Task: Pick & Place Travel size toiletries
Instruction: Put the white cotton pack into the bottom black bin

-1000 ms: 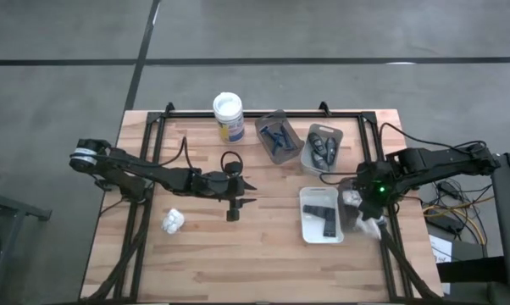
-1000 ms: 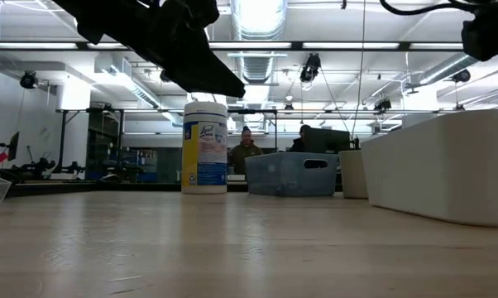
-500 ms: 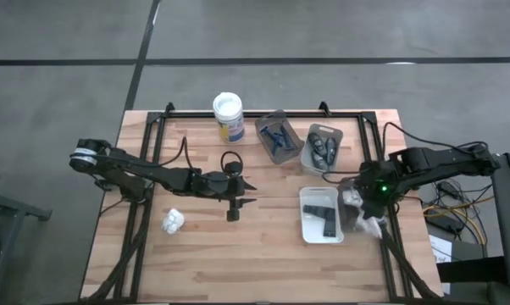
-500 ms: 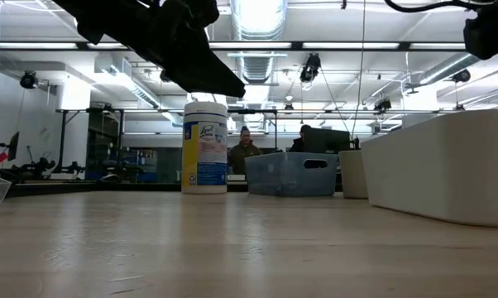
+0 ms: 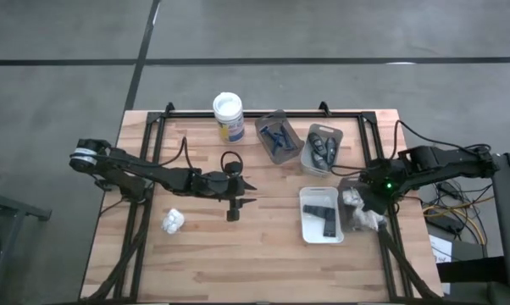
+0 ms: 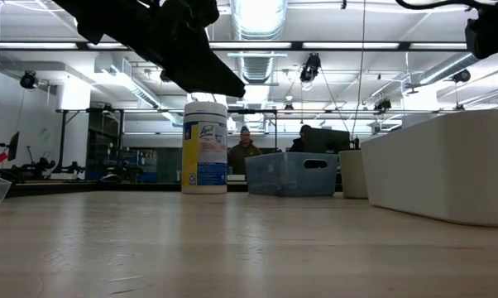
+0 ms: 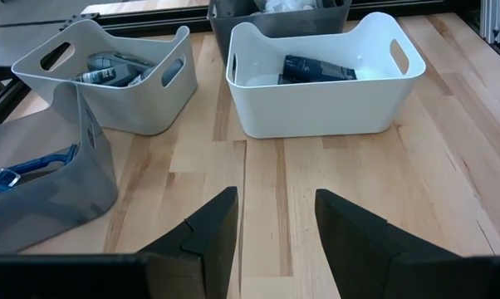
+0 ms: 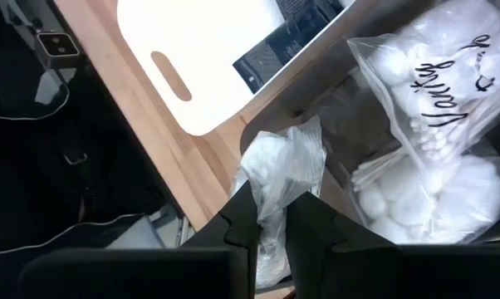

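Observation:
A white lumpy packet (image 8: 280,163) in a clear bag sits in my right gripper (image 8: 271,212), over the dark grey tray (image 8: 333,104) at the table's right side. That tray holds more white packets (image 8: 437,124). Another white packet (image 5: 172,222) lies on the table's near left. Black tubes (image 5: 324,217) lie in the white tray (image 5: 307,227), blue razors (image 5: 277,135) and dark oval bottles (image 5: 322,146) in two grey trays. My left gripper (image 7: 275,228) is open, level above the table's middle (image 5: 242,191), touching nothing. My right gripper pinches the white packet by the top of its clear bag (image 8: 271,193) between its two fingers. It comes from above, pointing down. The packet hangs below the fingers by the tray's rim; I cannot tell whether its lower end rests on anything.
A white-lidded tub (image 5: 228,116) stands at the far edge, also in the low view (image 6: 204,147). The razor tray (image 7: 42,187), bottle tray (image 7: 109,79) and white tray (image 7: 316,91) lie ahead of the left gripper. Bare wood lies along the near side (image 5: 255,263).
My right gripper has moved a little toward the table's far side, still shut on the packet, and the packet has gone with it. The left arm has kept still.

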Robot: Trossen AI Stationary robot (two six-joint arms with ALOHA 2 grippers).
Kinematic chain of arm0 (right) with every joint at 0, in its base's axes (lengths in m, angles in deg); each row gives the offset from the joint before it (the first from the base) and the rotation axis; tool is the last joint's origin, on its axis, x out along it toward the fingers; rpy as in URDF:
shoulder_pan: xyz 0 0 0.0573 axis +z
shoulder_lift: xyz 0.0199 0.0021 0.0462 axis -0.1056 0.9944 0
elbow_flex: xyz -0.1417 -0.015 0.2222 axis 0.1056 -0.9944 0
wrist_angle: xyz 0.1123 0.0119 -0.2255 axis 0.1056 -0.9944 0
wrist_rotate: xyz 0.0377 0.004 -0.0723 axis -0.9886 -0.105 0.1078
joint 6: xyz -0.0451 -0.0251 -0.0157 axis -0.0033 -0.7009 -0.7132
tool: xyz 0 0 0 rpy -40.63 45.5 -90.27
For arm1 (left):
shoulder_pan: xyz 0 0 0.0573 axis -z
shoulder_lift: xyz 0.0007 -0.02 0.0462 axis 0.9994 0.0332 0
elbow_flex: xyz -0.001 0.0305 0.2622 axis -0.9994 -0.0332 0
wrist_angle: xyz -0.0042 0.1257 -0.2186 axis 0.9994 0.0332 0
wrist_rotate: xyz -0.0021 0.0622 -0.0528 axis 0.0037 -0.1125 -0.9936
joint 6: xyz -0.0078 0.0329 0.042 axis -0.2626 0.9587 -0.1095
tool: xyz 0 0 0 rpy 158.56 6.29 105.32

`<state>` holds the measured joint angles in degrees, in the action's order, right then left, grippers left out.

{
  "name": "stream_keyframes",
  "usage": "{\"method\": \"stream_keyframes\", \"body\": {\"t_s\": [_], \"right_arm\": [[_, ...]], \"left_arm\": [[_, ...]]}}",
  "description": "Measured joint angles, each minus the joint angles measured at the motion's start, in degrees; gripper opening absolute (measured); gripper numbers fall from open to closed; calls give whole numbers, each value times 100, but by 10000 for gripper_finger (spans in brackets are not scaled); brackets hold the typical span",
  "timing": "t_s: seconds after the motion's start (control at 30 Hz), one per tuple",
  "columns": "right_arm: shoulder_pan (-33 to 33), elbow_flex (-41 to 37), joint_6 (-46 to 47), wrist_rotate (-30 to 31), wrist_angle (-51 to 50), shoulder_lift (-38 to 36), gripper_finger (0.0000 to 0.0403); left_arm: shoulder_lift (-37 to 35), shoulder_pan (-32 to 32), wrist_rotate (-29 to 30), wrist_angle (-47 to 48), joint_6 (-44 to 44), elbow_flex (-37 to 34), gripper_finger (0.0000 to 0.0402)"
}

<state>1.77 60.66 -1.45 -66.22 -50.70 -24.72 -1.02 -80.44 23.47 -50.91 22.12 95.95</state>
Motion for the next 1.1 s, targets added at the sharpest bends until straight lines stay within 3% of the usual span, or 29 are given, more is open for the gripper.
{"method": "stream_keyframes", "body": {"t_s": [0.43,1.1], "right_arm": [[0,-1,180,261,8,9,63],[0,0,288,378,42,9,183]], "left_arm": [[0,0,0,0,-18,0,167],[2,0,-4,65,-123,-2,167]]}}
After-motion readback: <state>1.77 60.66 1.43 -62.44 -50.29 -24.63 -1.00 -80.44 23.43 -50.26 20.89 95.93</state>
